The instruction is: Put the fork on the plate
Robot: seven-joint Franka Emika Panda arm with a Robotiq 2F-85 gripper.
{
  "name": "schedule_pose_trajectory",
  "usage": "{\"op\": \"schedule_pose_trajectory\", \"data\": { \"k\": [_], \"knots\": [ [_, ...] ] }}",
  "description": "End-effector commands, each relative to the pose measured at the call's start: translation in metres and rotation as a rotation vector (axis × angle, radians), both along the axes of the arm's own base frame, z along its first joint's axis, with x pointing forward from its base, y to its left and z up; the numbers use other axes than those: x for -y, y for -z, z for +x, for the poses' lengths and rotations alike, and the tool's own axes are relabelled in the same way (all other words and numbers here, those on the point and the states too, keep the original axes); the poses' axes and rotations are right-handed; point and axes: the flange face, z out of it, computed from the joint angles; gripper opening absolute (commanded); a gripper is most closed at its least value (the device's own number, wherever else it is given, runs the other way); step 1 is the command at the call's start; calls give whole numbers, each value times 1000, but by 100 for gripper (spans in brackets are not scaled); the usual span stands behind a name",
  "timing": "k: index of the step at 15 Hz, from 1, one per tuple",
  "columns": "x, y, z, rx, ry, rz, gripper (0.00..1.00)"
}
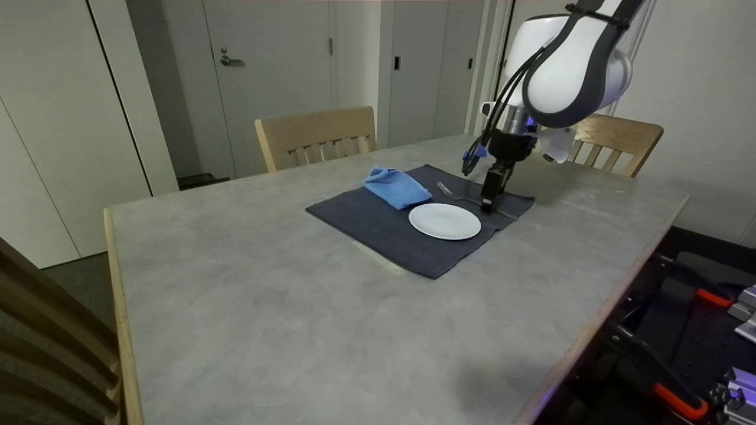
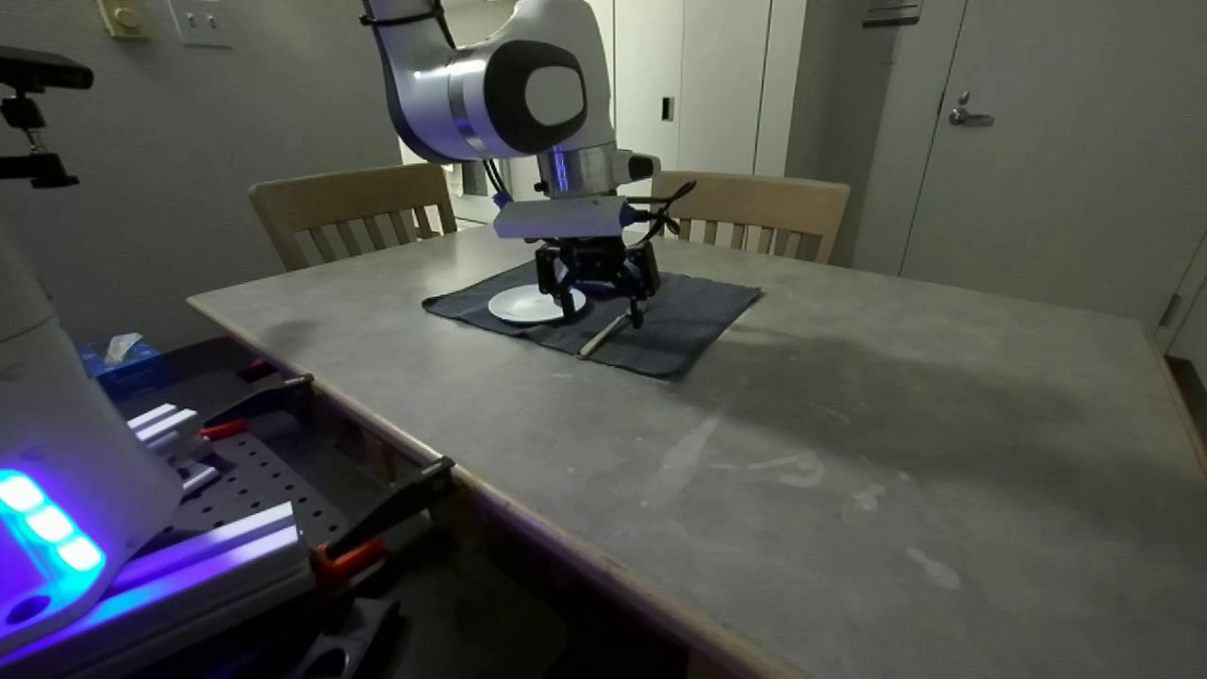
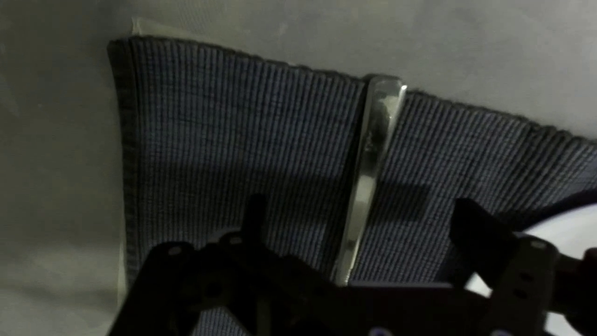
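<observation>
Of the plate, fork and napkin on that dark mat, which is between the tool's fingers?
The fork: the open tool straddles it, while the plate lies outside and the napkin farther off.

In dim light I see a large, wood-edged, mottled grey table (image 1: 266, 295) filling much of the frame in both exterior views. In an exterior view, a wooden slat-back chair (image 1: 319, 127) stands at upper centre, a second chair (image 1: 626, 133) at upper right, and part of a third chair (image 1: 35, 289) at lower left, near dark floor (image 1: 82, 283). At upper left my remote feed gives me a grey door (image 1: 271, 88) with a lever handle (image 1: 230, 61). In an exterior view, a grey wall (image 2: 264, 104) spans the upper left, and a shadow (image 2: 943, 405) darkens the table at right.
</observation>
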Motion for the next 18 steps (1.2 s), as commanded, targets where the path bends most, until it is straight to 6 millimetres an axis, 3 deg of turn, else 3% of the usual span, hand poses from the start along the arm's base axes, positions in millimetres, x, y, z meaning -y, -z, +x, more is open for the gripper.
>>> {"op": "schedule_pose_trajectory", "data": {
  "k": [1,5,11,18],
  "knots": [
    [-4,17,14,19,52,9,100],
    [-4,29,26,34,77,4,100],
    [2,21,40,39,108,-7,100],
    [-2,17,41,-33,142,-3,100]
  ]
}}
